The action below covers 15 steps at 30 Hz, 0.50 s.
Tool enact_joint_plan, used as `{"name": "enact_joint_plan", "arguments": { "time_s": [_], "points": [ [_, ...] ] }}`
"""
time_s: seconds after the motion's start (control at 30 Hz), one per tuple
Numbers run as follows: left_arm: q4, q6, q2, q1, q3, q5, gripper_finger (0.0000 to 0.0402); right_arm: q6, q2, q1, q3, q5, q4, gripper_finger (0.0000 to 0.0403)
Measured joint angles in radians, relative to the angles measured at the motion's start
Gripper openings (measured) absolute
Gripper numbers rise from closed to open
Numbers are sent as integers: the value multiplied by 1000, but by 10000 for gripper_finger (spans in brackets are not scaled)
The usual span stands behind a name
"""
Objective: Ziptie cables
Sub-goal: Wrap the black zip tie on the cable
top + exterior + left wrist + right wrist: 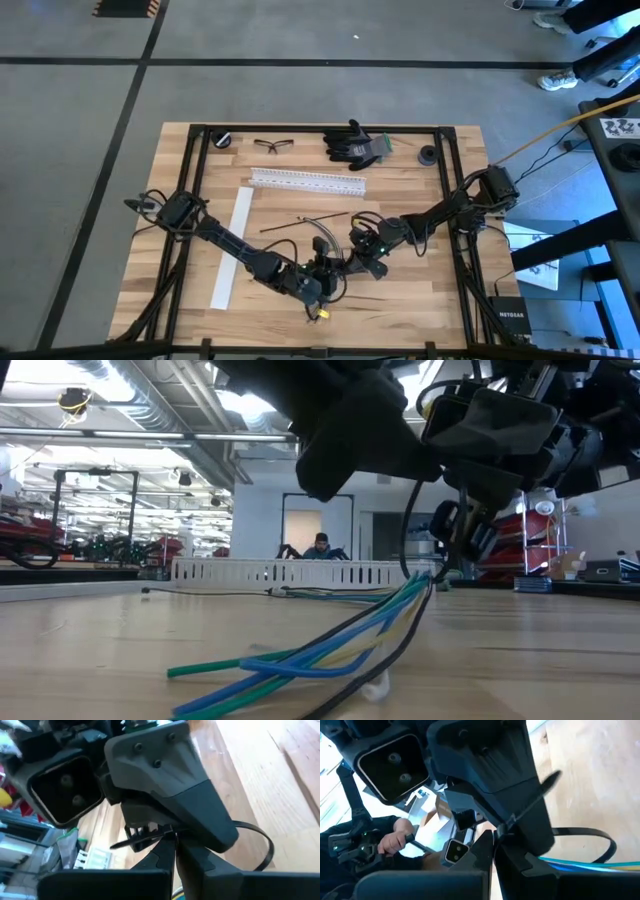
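Both grippers meet just in front of the white slotted rail. The left gripper and right gripper each pinch the black zip tie looped around the cables. Risk: uneven pulling slips the tie free.

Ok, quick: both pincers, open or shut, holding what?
Left pincer: shut on the ziptie.
Right pincer: shut on the ziptie too.

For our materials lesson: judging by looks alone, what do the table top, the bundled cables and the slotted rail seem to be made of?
Table top: wood, matt, with visible planks and grain.
Cables: probably plastic-sheathed wire, smooth blue, green and black jackets that bend in soft curves.
Slotted rail: likely white moulded plastic, with evenly cut slots; painted metal cannot be ruled out.
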Motion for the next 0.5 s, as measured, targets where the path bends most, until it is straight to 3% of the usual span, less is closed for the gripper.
{"name": "enact_joint_plan", "arguments": {
  "time_s": [0.5],
  "points": [
    [-10, -34, 0, 6, 3, 11, 0, -46, 0, -9, 0, -27, -5, 2]
  ]
}}
